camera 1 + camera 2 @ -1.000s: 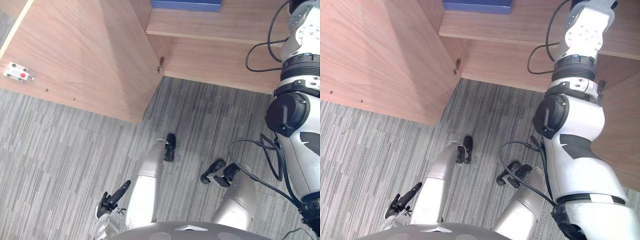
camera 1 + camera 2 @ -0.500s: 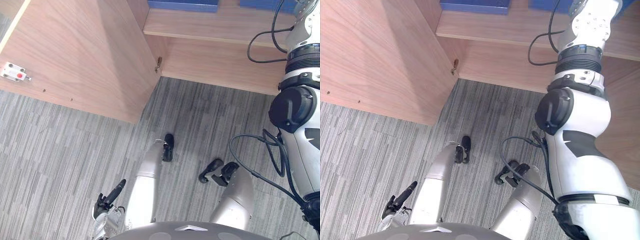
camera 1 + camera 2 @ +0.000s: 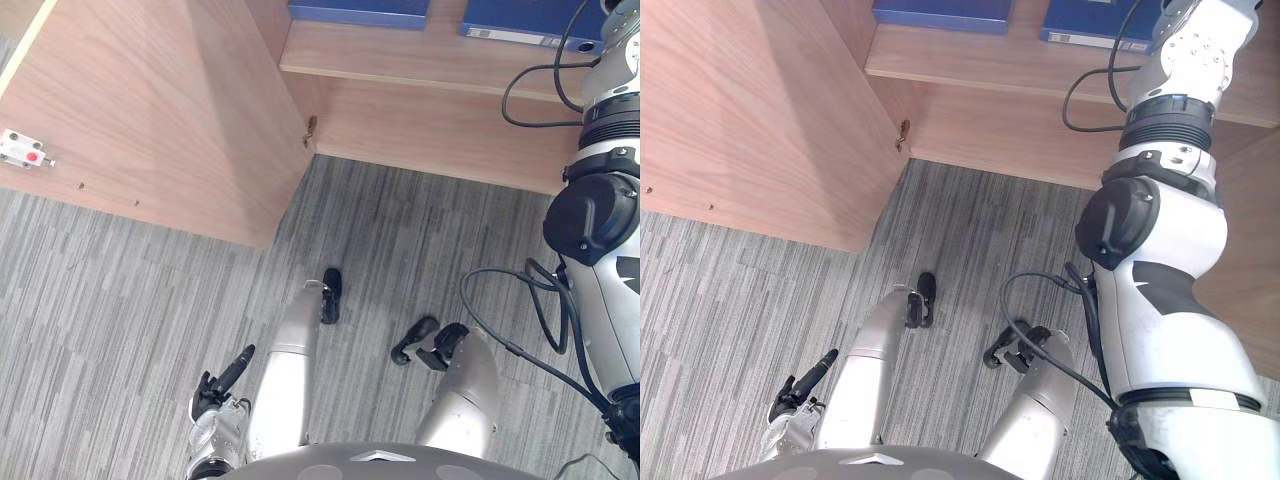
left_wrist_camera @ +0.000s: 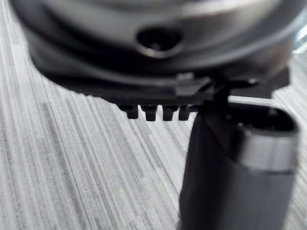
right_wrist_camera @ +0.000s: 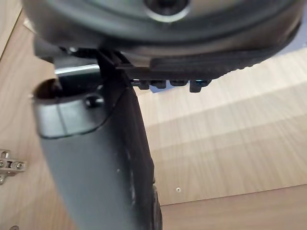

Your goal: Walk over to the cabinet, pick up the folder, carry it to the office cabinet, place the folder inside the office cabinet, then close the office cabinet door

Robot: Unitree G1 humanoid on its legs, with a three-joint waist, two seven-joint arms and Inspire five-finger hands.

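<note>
Cabinet (image 3: 430,120) stood open, door (image 3: 170,110) swung wide; blue folder (image 3: 510,15) lay on its shelf (image 3: 400,62); right hand (image 5: 96,158), released and empty, would best withdraw straight back without nudging it before pushing the door shut; left hand (image 3: 215,385) hung relaxed.

Two blue folders: one (image 3: 358,11) far ahead of the left hand (image 3: 222,383), the other (image 3: 525,18) further toward the right hand's side. Both lie on the one shelf (image 3: 420,65). One open cabinet door (image 3: 150,110) stands ahead of the left hand. There are two small fittings: one metal hinge (image 3: 309,128) at the door's inner edge and one white catch plate (image 3: 22,150) on the door's face. Two hands, counting the right hand (image 5: 96,158).
</note>
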